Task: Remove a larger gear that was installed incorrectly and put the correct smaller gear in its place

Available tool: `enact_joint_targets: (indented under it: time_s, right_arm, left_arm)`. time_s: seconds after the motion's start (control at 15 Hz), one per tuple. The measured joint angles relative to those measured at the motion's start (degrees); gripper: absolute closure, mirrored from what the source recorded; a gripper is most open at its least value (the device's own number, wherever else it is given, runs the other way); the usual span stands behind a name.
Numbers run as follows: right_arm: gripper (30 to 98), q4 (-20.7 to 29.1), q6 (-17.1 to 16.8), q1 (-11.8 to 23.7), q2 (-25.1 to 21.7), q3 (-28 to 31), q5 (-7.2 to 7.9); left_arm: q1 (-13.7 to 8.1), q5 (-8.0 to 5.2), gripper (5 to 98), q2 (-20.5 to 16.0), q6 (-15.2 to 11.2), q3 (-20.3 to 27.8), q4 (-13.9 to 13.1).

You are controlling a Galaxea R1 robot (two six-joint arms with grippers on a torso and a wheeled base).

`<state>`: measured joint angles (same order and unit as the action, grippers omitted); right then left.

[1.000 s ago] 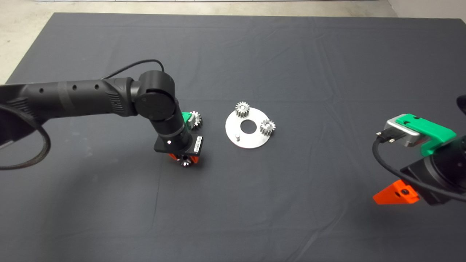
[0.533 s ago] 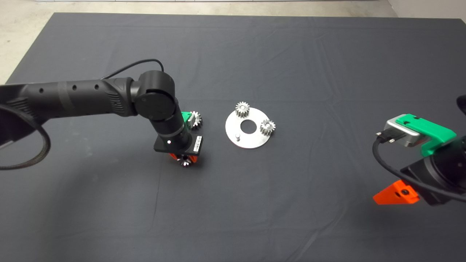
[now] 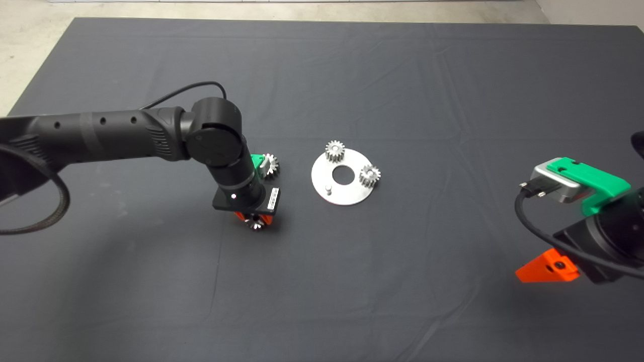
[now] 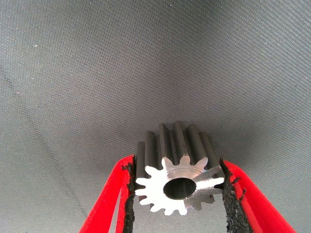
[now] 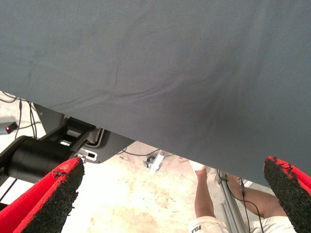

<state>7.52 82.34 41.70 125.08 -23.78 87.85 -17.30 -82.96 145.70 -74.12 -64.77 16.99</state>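
My left gripper [image 3: 255,221] points down at the mat, left of the round steel plate [image 3: 347,193], and is shut on the smaller gear [image 4: 158,179]. This gear has chunky teeth and a wide dark hole, and the two black pads press its sides, as the left wrist view shows. The larger gear [image 3: 270,164] lies on the mat just beyond that gripper, partly hidden by its green body. Two steel gears [image 3: 335,150] [image 3: 370,176] sit on the plate, and a short peg [image 3: 327,189] stands bare near its front left. My right gripper [image 3: 551,267] waits open at the right edge.
The dark mat [image 3: 402,276] stretches wide around the plate, with pale floor [image 3: 30,45] beyond its far left corner. The left arm's black forearm [image 3: 100,136] crosses the mat's left half. A person's leg [image 5: 204,204] shows beyond the mat's edge in the right wrist view.
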Motion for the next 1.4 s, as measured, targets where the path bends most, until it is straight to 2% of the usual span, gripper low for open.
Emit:
enact_joint_targets:
  time_s: [0.53, 0.73, 0.87, 1.0, 1.2, 1.4]
  right_arm:
    - [30.8, 0.0, 0.0, 0.0, -0.02, 0.0, 0.0]
    - [30.8, 0.0, 0.0, 0.0, 0.0, 0.0, -0.02]
    - [30.8, 0.0, -0.01, 0.0, 0.0, 0.0, -0.02]
    - [30.8, 0.0, -0.01, 0.02, 0.0, 0.0, 0.0]
    - [30.8, 0.0, -0.04, 0.0, 0.0, 0.0, 0.0]
    - [30.8, 0.0, -0.2, 0.0, 0.0, 0.0, -0.02]
  left_arm:
    - [-0.01, 0.27, 69.3, 0.66, 0.48, 0.57, 0.2]
    - [-0.5, -0.08, 69.9, 0.66, 0.96, 0.57, 0.01]
    - [-3.21, -1.11, 69.9, 0.76, 1.07, 0.57, -0.43]
    - [-6.17, -1.55, 70.0, 1.49, 1.08, 0.55, -0.73]
    - [-6.1, -1.49, 70.0, 3.69, 1.11, 0.55, -1.56]
    - [-9.2, -1.46, 69.9, 7.64, 1.75, -1.25, -1.71]
